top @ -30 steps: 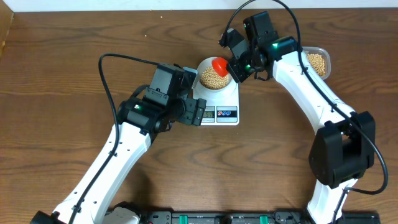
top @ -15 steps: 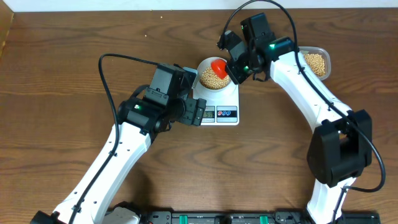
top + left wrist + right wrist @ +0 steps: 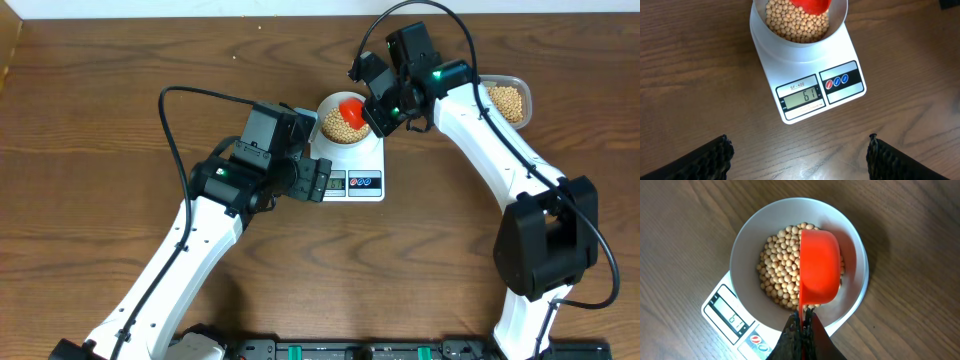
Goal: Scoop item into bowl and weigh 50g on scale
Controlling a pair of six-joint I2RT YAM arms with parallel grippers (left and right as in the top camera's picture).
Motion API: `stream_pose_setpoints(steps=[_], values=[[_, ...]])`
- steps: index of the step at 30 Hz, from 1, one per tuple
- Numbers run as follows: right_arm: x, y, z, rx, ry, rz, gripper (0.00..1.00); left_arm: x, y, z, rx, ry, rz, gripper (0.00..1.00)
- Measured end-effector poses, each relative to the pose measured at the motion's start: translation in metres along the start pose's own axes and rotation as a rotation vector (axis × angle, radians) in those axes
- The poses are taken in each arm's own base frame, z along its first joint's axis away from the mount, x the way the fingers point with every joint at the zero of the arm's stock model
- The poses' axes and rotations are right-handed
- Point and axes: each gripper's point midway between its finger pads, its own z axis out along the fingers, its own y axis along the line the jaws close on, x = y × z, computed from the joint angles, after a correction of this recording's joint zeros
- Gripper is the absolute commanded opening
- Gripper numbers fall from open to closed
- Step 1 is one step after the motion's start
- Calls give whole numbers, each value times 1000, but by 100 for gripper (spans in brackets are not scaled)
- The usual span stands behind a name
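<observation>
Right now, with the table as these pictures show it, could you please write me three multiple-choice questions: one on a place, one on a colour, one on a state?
1. Where does the bowl stand?
A. on a plate
B. on the scale
C. on a chair

2. What colour is the scoop over the bowl?
A. blue
B. green
C. red

3. What does the scale's display read?
A. 61
B. 0
C. 50

Answers:
1 B, because the white scale shows under the bowl.
2 C, because the scoop is bright red in both wrist views.
3 A, because the left wrist view shows 61.
</observation>
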Motion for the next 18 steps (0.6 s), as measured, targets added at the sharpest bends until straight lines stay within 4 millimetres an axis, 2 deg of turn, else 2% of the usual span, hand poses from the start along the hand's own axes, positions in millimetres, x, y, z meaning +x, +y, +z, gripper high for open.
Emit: stream_pose_setpoints(steps=[18], values=[[-5,8,0,-47,-22,-3,1,0,0,0,0,0,0,88]])
